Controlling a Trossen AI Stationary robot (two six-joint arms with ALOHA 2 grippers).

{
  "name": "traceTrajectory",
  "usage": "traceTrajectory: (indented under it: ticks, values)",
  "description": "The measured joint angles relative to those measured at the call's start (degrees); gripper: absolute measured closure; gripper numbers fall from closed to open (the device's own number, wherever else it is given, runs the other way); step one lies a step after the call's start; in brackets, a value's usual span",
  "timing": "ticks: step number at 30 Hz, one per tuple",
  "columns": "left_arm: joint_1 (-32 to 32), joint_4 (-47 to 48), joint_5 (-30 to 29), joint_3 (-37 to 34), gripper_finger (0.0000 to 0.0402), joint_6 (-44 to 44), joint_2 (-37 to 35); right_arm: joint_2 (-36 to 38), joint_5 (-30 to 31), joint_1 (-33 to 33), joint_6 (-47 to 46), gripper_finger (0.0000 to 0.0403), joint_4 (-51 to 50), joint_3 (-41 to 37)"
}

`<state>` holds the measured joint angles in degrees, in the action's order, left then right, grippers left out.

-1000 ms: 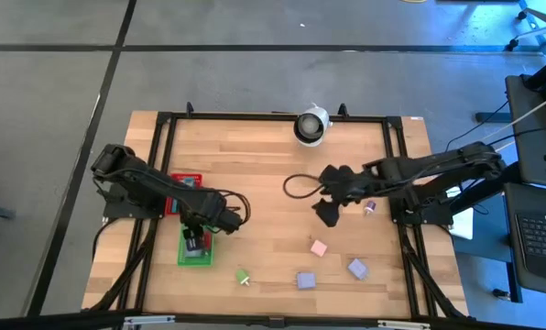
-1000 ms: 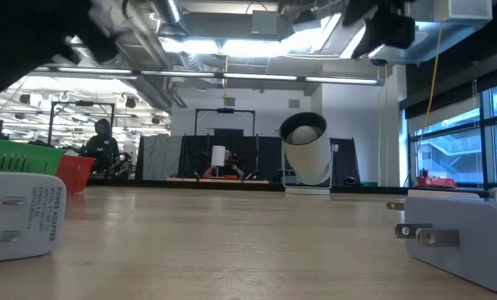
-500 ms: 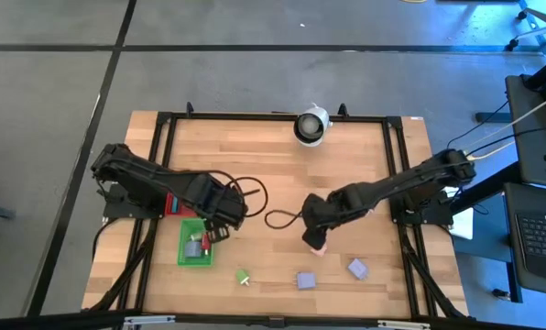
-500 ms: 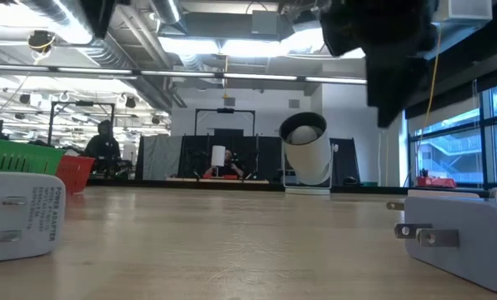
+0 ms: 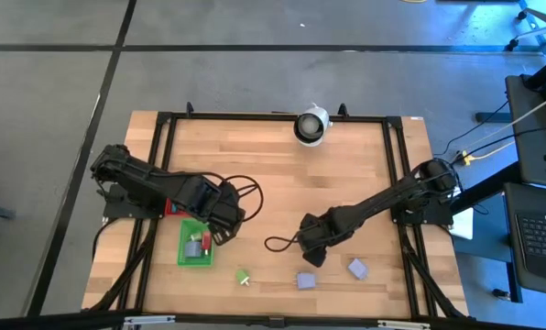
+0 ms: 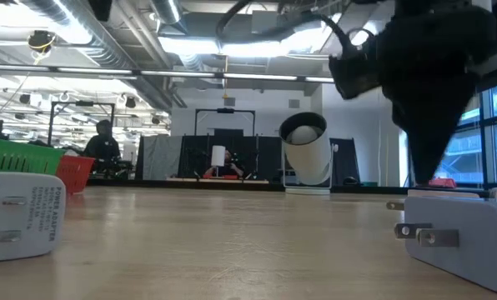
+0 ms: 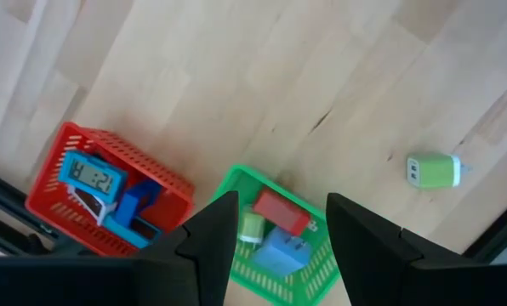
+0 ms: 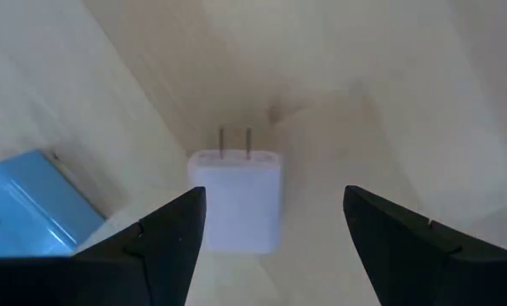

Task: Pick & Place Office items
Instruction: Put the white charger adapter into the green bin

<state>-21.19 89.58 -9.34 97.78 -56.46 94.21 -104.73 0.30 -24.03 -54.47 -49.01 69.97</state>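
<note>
The office items are small plug adapters. A pale pink one [image 8: 235,200] lies flat on the wood between the open fingers of my right gripper [image 8: 275,212], which stand on either side without touching it. In the high view my right gripper [image 5: 311,249] hides it. A green adapter [image 5: 243,277], a blue one [image 5: 305,280] and a lavender one [image 5: 357,268] lie near the table's near edge. My left gripper [image 5: 216,227] hovers open just right of the green tray [image 5: 183,255], which holds red, green and blue pieces [image 7: 275,228].
A red tray [image 7: 151,183] with a blue clock [image 7: 92,177] sits beside the green tray at the table's left. The white round black-centred object [image 5: 311,125] stands at the far edge. Black frame rails run along the table's sides. In the low view two adapters [image 6: 15,217] [image 6: 457,229] lie close by.
My right gripper has travelled from the table's right middle toward the near edge and slightly left, coming down over the pink adapter. My left gripper has risen out of the green tray and drawn toward the table's right and far side; pieces now show in the tray.
</note>
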Motion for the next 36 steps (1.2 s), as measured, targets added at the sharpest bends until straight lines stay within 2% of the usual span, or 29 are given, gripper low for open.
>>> traceTrajectory:
  ticks: [15,21,25,31,36]
  values:
    - [-1.0,0.0,-3.9,0.0,0.0233,3.7,0.0,-6.4,-1.4,-0.6,-2.1,0.0124,4.0,0.1]
    - [-1.0,0.1,-4.3,0.0,0.0233,6.2,0.0,-7.1,-1.9,-0.8,-3.2,0.0166,3.3,0.3]
    - [-1.0,0.1,-5.8,0.0,0.0233,7.8,0.0,-6.9,-2.0,-0.8,-3.6,0.0205,3.1,0.2]
    - [-0.8,0.0,-8.8,0.0,0.0233,8.3,0.0,-6.3,-2.3,-0.7,-2.1,0.0205,2.1,1.8]
    - [-0.7,0.0,-12.1,0.0,0.0233,7.7,0.0,-0.6,3.8,0.8,-0.1,0.0205,2.2,3.9]
